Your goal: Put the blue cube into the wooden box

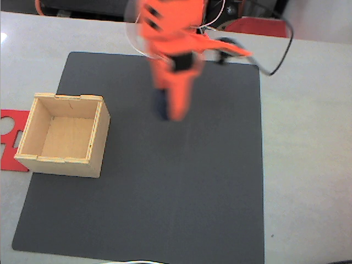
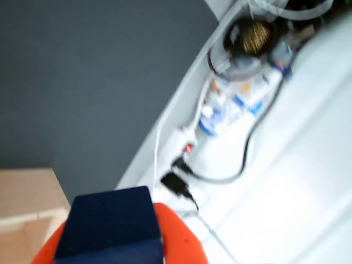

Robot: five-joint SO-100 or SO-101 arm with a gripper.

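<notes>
The blue cube (image 1: 161, 104) shows as a dark patch against the tip of my blurred orange gripper (image 1: 169, 111), over the back middle of the dark mat. In the wrist view the blue cube (image 2: 107, 225) sits at the bottom edge against an orange finger (image 2: 179, 242), so the gripper looks shut on it. The wooden box (image 1: 63, 135) stands open-topped on the mat's left side, well to the left of the gripper and a little nearer the camera. A corner of the wooden box (image 2: 27, 198) shows at the lower left of the wrist view.
A dark grey mat (image 1: 192, 192) covers most of the pale table. A flat red cut-out piece (image 1: 11, 137) lies left of the box. A black cable (image 1: 278, 58) curves behind the mat's far right corner. A power strip with cables (image 2: 231, 110) lies on the table beyond the mat.
</notes>
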